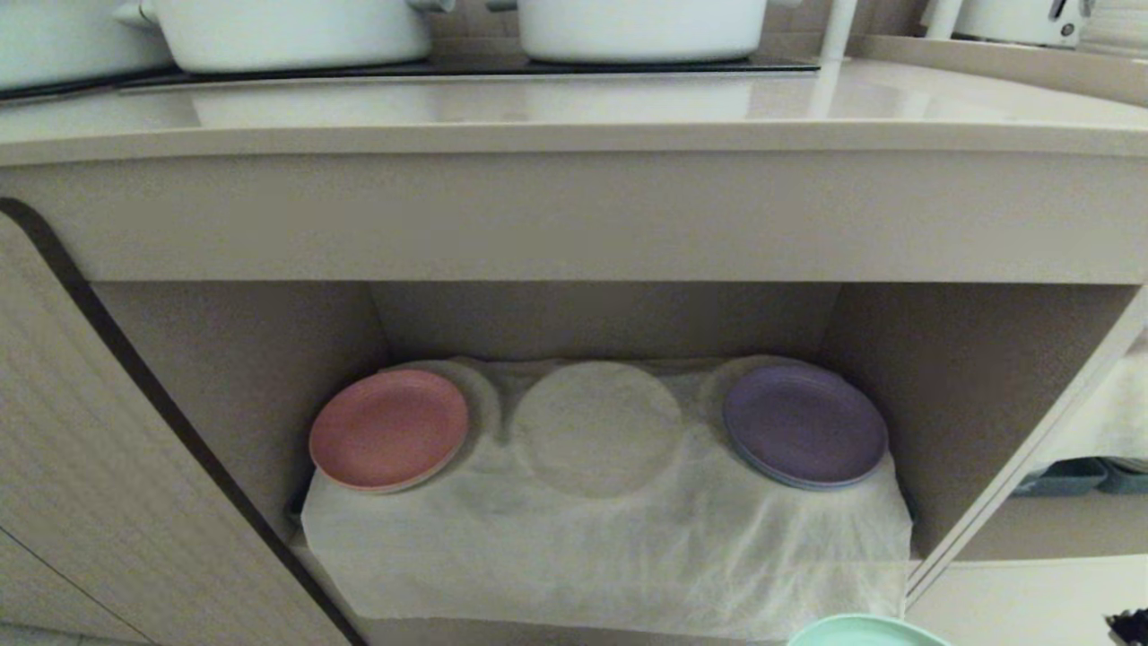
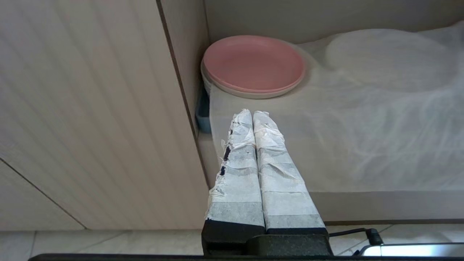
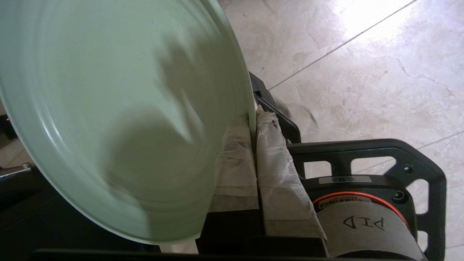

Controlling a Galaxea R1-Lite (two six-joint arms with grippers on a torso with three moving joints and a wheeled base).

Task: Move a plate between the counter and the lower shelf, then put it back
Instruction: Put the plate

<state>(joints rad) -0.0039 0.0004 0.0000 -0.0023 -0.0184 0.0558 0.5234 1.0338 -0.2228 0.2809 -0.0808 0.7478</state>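
Observation:
The mint-green plate [image 3: 108, 108] fills most of the right wrist view, held on edge over the floor. My right gripper [image 3: 253, 123] is shut on the plate's rim, one taped finger on each face. A sliver of the plate [image 1: 865, 631] shows at the head view's bottom edge, below the lower shelf [image 1: 610, 529] with its wrinkled white cloth. The counter [image 1: 574, 117] runs across the top. My left gripper [image 2: 252, 113] is shut on nothing and hangs parked in front of the shelf's left end.
A pink plate [image 1: 388, 429] lies at the shelf's left, a purple plate [image 1: 804, 423] at its right, and a bare round bump [image 1: 598, 426] between them. White pots [image 1: 287, 31] stand on the hob. A cabinet door [image 1: 134, 467] stands at left. Robot base [image 3: 366, 174] over tiled floor.

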